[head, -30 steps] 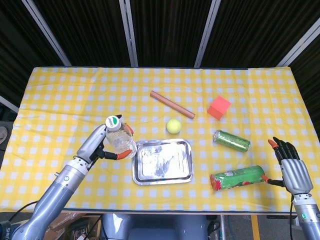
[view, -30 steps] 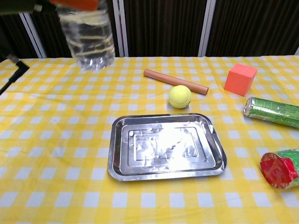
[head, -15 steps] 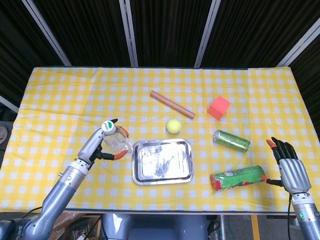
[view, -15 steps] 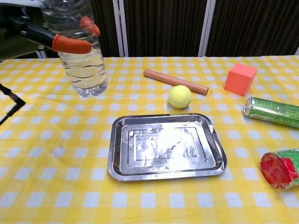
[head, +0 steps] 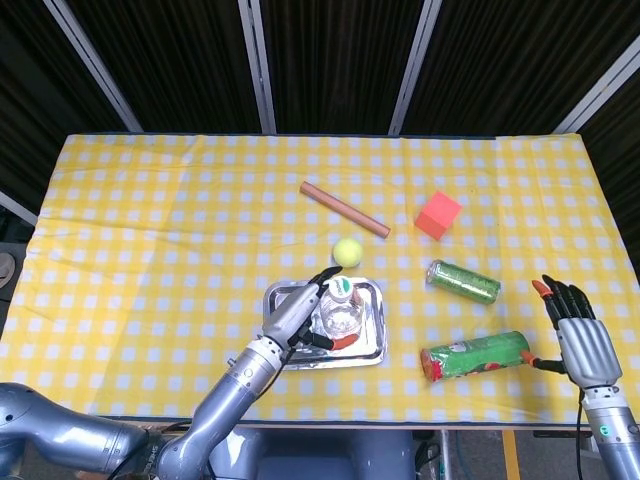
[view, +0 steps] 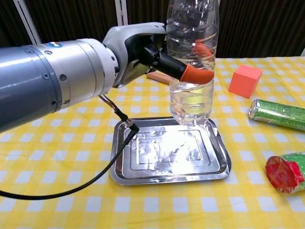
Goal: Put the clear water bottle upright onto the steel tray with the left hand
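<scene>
My left hand [view: 143, 55] grips the clear water bottle [view: 191, 62] upright, orange fingertips [view: 196, 75] wrapped round its middle. In the chest view the bottle's base hangs just over the far right part of the steel tray [view: 143, 172]; whether it touches I cannot tell. From the head view the bottle [head: 342, 310] with its green-and-white cap shows over the tray [head: 372, 345], held by the left hand [head: 300, 315]. My right hand [head: 578, 335] rests open at the table's right front edge, holding nothing.
A tennis ball [head: 347, 252] lies just behind the tray, a wooden rod [head: 344, 209] beyond it. A red cube [head: 438, 215], a green can [head: 463, 281] and a green tube with a red end [head: 475, 356] lie to the right. My left forearm [view: 52, 81] fills the left of the chest view.
My left hand has carried the bottle rightward from left of the tray to above it. The right hand has stayed put.
</scene>
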Available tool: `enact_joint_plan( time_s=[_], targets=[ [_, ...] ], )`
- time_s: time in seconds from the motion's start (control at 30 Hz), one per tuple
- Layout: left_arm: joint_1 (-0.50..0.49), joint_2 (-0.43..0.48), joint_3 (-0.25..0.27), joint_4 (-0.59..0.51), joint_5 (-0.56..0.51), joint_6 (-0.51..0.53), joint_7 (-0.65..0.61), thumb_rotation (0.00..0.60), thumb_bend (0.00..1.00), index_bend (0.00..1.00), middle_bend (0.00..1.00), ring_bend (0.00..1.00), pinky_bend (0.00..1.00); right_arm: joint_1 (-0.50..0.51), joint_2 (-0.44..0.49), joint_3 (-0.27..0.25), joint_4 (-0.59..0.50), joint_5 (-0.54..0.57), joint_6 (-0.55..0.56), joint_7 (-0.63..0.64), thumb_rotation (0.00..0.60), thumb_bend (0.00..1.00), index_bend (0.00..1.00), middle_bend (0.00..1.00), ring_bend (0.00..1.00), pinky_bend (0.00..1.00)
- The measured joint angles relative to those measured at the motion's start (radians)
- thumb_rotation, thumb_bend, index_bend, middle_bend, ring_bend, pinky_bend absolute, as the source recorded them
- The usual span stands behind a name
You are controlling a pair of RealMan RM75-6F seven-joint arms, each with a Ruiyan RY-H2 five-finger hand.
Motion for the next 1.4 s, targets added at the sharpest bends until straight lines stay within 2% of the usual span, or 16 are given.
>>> enact_joint_plan(
  time_s=[0.17, 0.37, 0.53, 0.63, 0.77, 0.87, 0.97, 1.17, 1.4],
  targets=[
    [0.048, 0.092, 0.021, -0.077, 0.006, 0.055, 0.021, 0.600, 0.49, 0.58, 0.47, 0.03, 0.04, -0.004, 0.004, -0.004, -0.010, -0.011, 0.011, 0.003, 0.600, 0.05, 0.01, 0.00, 0.00, 0.00],
    [0.191, 0.360, 0.053, -0.175, 0.068, 0.094, -0.040, 0.600, 0.49, 0.58, 0.47, 0.03, 0.04, -0.004, 0.005, -0.002, -0.016, -0.004, 0.009, 0.002, 0.600, 0.05, 0.01, 0.00, 0.00, 0.00],
    [0.339, 0.613, 0.085, -0.179, 0.174, 0.078, -0.255, 0.600, 0.49, 0.58, 0.47, 0.03, 0.04, -0.006, 0.009, 0.002, -0.020, 0.000, 0.013, 0.005, 0.600, 0.05, 0.01, 0.00, 0.00, 0.00],
    [0.409, 0.689, 0.106, -0.140, 0.247, 0.047, -0.425, 0.600, 0.49, 0.58, 0.47, 0.03, 0.04, -0.007, 0.009, 0.003, -0.021, 0.000, 0.014, 0.007, 0.600, 0.05, 0.01, 0.00, 0.00, 0.00],
    [0.470, 0.731, 0.131, -0.047, 0.343, -0.015, -0.625, 0.600, 0.49, 0.58, 0.47, 0.03, 0.04, -0.006, 0.010, 0.003, -0.018, 0.001, 0.012, 0.010, 0.600, 0.05, 0.01, 0.00, 0.00, 0.00],
    [0.478, 0.719, 0.140, 0.020, 0.398, -0.073, -0.694, 0.600, 0.49, 0.58, 0.47, 0.03, 0.04, -0.006, 0.011, 0.004, -0.016, 0.002, 0.011, 0.015, 0.600, 0.05, 0.01, 0.00, 0.00, 0.00],
    [0.454, 0.667, 0.142, 0.032, 0.399, -0.099, -0.671, 0.600, 0.49, 0.58, 0.47, 0.03, 0.04, -0.006, 0.012, 0.004, -0.015, 0.000, 0.012, 0.022, 0.600, 0.05, 0.01, 0.00, 0.00, 0.00],
    [0.344, 0.470, 0.126, 0.050, 0.315, -0.133, -0.477, 0.600, 0.49, 0.59, 0.47, 0.03, 0.04, -0.005, 0.012, 0.002, -0.009, -0.003, 0.011, 0.028, 0.600, 0.05, 0.01, 0.00, 0.00, 0.00],
    [0.187, 0.185, 0.089, 0.121, 0.139, -0.093, -0.177, 0.600, 0.50, 0.59, 0.47, 0.03, 0.04, -0.004, 0.010, 0.002, -0.005, 0.000, 0.007, 0.027, 0.600, 0.05, 0.01, 0.00, 0.00, 0.00]
  ],
)
